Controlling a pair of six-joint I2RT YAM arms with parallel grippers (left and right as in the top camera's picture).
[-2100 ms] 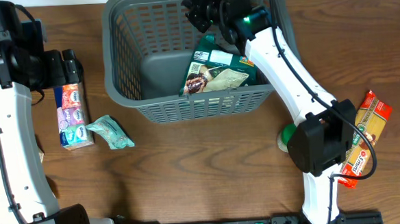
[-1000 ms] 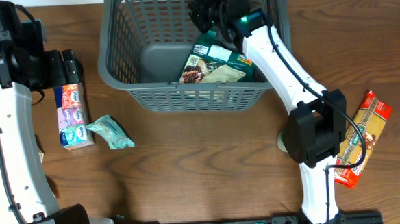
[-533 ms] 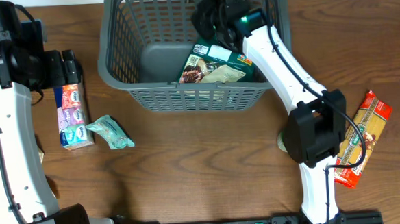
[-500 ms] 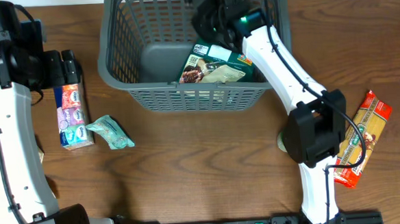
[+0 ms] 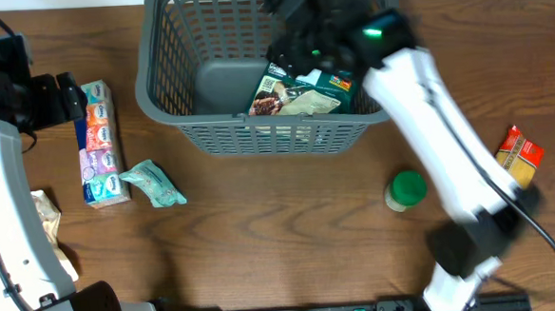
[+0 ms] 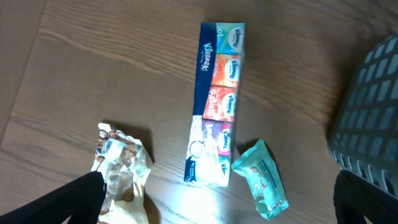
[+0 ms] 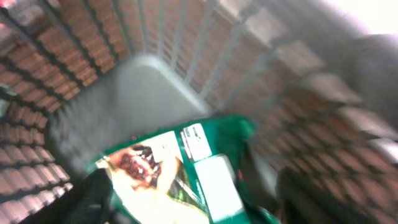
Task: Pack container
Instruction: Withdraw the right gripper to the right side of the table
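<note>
The container (image 5: 165, 95) is a dark grey slotted basket at the table's top centre. A green food packet (image 5: 303, 92) lies inside it against the right wall. My right gripper (image 5: 299, 48) hovers just above that packet, blurred by motion. In the right wrist view its dark fingers (image 7: 93, 199) stand wide apart, open, with the green packet (image 7: 180, 180) lying loose on the container's floor (image 7: 143, 87) below them. My left gripper (image 5: 65, 95) is open at the far left, beside the top end of a tissue pack (image 5: 99, 141). Nothing sits between its fingertips (image 6: 78, 199).
A teal packet (image 5: 153, 183) lies right of the tissue pack's lower end. A crumpled wrapper (image 5: 44, 211) sits near the left arm. Right of centre stands a green-lidded jar (image 5: 406, 190), and an orange pasta packet (image 5: 517, 154) lies beyond it, partly behind the right arm.
My right gripper has opened and let go of the green packet, and its arm is swinging, uncovering the jar. The left gripper has drawn back leftward off the tissue pack.
</note>
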